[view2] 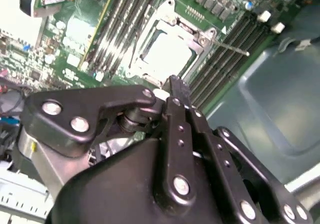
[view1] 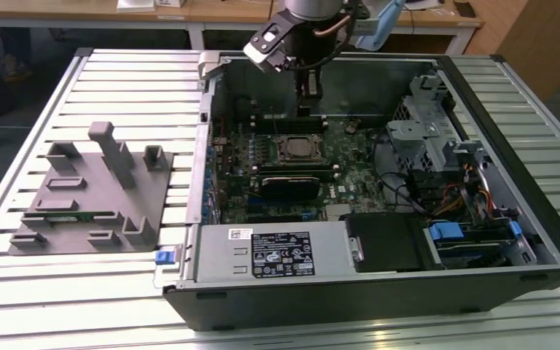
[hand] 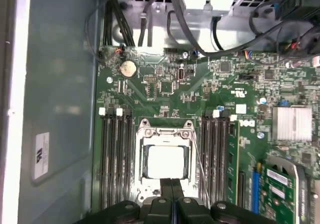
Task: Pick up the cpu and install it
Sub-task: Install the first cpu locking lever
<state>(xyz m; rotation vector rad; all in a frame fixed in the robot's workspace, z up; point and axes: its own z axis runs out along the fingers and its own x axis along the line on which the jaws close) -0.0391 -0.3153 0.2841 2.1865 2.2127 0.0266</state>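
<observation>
The open computer case (view1: 358, 299) holds a motherboard (hand: 165, 91), and its socket (hand: 141, 134) holds the cpu (hand: 165, 161), silver top up, at the centre of the exterior view. The gripper (hand: 171, 183) hangs just above it, fingers pressed together. The exterior view adds a grey tray (view1: 85, 233) at left carrying a green strip (view1: 71, 215). The first wrist view adds a coin cell (hand: 129, 68).

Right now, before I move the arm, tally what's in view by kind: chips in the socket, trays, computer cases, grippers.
cpu chip in the socket: 1
grey tray: 1
computer case: 1
gripper, shut: 1
Total: 4
</observation>
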